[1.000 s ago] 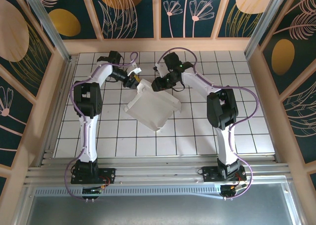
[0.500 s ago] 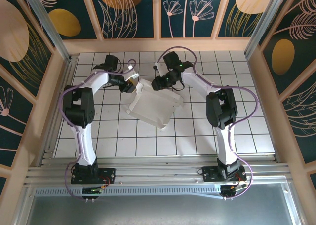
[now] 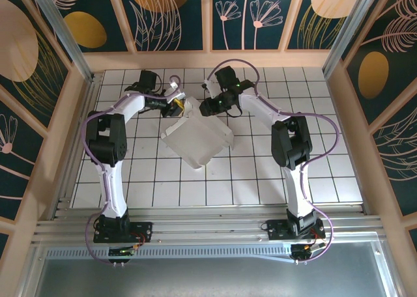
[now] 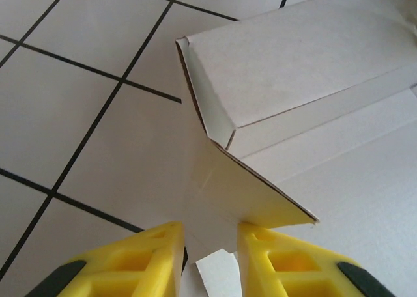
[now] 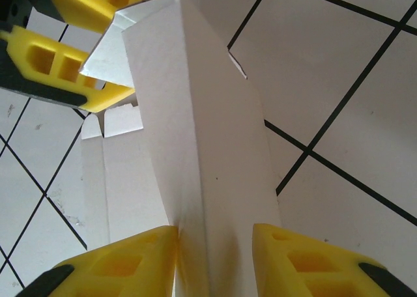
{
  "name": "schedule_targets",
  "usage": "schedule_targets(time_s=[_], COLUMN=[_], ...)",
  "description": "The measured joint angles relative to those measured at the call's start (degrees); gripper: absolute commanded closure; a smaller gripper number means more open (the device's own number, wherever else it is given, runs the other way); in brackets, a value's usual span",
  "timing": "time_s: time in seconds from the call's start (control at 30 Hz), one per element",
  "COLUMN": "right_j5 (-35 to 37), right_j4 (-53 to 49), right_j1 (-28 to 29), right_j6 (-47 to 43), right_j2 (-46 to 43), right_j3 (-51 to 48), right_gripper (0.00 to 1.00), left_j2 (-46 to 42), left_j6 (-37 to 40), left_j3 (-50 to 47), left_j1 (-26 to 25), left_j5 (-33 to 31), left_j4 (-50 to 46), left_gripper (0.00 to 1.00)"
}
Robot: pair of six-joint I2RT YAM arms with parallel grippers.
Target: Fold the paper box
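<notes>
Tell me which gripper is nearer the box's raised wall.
Right. The right gripper straddles the raised wall of the paper box; the left gripper sits just off its end corner.

The paper box (image 3: 195, 141) now lies further left on the tabletop (image 3: 313, 167) than a second ago, its near corner drawn back from the arm bases. The left arm (image 3: 104, 141) has its elbow swung out leftward. The left gripper (image 3: 177, 106) and the right gripper (image 3: 207, 107) sit slightly further back.
</notes>
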Motion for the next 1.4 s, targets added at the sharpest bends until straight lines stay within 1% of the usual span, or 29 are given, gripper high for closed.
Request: schedule_targets(time_s=[0.17, 0.27, 0.4, 0.53, 0.63, 0.77, 0.83, 0.93, 1.07, 1.4], right_j5=[-0.24, -0.24, 0.09, 0.24, 0.22, 0.22, 0.22, 0.26, 0.79, 1.27], right_j4=[0.22, 0.24, 0.48, 0.28, 0.15, 0.0, -0.11, -0.61, -0.68, -0.68], right_j1=[0.0, 0.0, -0.26, -1.01, -1.38, -1.4, -1.4, -1.4, -1.49, -1.92], right_j6=[-0.02, -0.02, -0.31, -0.46, -0.46, -0.46, -0.46, -0.46, -0.39, -0.17], right_j2=[0.15, 0.37, 1.18, 1.7, 2.56, 2.97, 2.97, 2.97, 3.08, 3.28], right_j3=[0.02, 0.33, 0.61, 1.01, 1.6, 1.97, 1.99, 1.99, 1.99, 1.97], right_gripper=[0.65, 0.66, 0.67, 0.68, 0.69, 0.7, 0.71, 0.73, 0.76, 0.77], left_j2=[1.22, 3.34, 6.6, 11.28, 12.94, 13.27, 13.29, 13.84, 16.09, 17.57], left_j6=[1.95, 3.48, 4.96, 8.35, 9.79, 11.41, 12.0, 12.24, 11.58, 9.88], left_j3=[2.71, 6.1, 12.46, 21.22, 24.59, 25.66, 25.75, 25.94, 28.83, 30.56], left_j1=[0.0, -0.13, -1.31, -2.6, -3.04, -3.23, -3.23, -3.26, -3.76, -4.28], left_j5=[1.75, 3.72, 3.78, 3.85, 3.82, 3.98, 4.46, 5.66, 6.56, 6.71], left_j4=[-3.61, -6.67, -10.95, -17.0, -19.39, -21.11, -21.38, -21.46, -21.7, -21.18], left_gripper=[0.78, 0.79, 0.78, 0.82, 0.87, 0.94, 0.95, 0.95, 0.95, 0.95])
